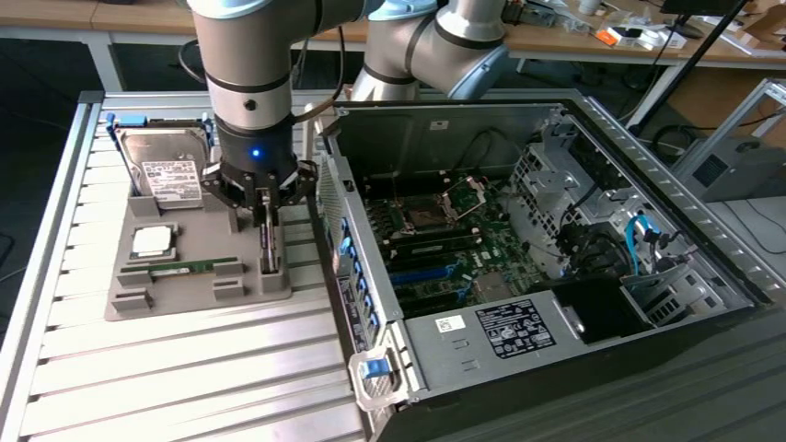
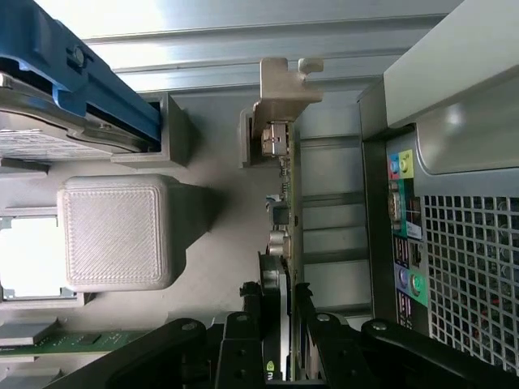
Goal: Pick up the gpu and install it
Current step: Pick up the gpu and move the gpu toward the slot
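The gpu (image 1: 269, 247) stands on edge in a slot at the exterior view's right side of the grey holder tray (image 1: 138, 302). It is a thin dark board with a silver end bracket (image 2: 280, 96). My gripper (image 1: 263, 204) hangs straight down over it. In the wrist view the board's edge (image 2: 286, 203) runs between my two black fingers (image 2: 243, 326), and the gripper (image 2: 276, 306) is shut on the gpu's upper edge. The card still sits in its slot.
The tray also holds a silver hard drive (image 1: 167, 171), a CPU (image 1: 151, 241) and a green RAM stick (image 1: 191, 267). The open computer case (image 1: 577, 304) lies close on the exterior view's right, with its motherboard (image 1: 430, 241) exposed and its rear wall (image 2: 454, 243) near the gpu.
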You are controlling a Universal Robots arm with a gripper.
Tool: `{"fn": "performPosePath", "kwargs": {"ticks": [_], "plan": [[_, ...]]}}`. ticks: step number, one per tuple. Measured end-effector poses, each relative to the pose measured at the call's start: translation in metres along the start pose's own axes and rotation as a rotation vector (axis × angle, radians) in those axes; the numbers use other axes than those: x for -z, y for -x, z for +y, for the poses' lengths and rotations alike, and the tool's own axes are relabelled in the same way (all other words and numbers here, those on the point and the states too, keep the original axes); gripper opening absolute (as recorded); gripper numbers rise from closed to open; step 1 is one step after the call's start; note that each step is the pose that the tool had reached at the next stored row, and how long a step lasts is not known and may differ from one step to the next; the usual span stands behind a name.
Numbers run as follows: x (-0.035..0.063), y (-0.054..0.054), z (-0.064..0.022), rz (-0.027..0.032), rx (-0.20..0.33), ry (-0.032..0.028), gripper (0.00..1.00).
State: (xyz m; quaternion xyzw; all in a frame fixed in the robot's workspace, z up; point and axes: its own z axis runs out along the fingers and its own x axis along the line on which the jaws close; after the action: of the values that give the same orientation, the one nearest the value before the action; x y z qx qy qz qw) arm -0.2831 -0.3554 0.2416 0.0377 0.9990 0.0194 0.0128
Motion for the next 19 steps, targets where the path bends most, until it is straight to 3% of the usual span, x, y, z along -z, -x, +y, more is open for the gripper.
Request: {"fn": "performPosePath", "kwargs": {"ticks": [19], "plan": [[0.0076,0.0002,0.0003,0.0001,0.0,-0.0011,0.27]]}}
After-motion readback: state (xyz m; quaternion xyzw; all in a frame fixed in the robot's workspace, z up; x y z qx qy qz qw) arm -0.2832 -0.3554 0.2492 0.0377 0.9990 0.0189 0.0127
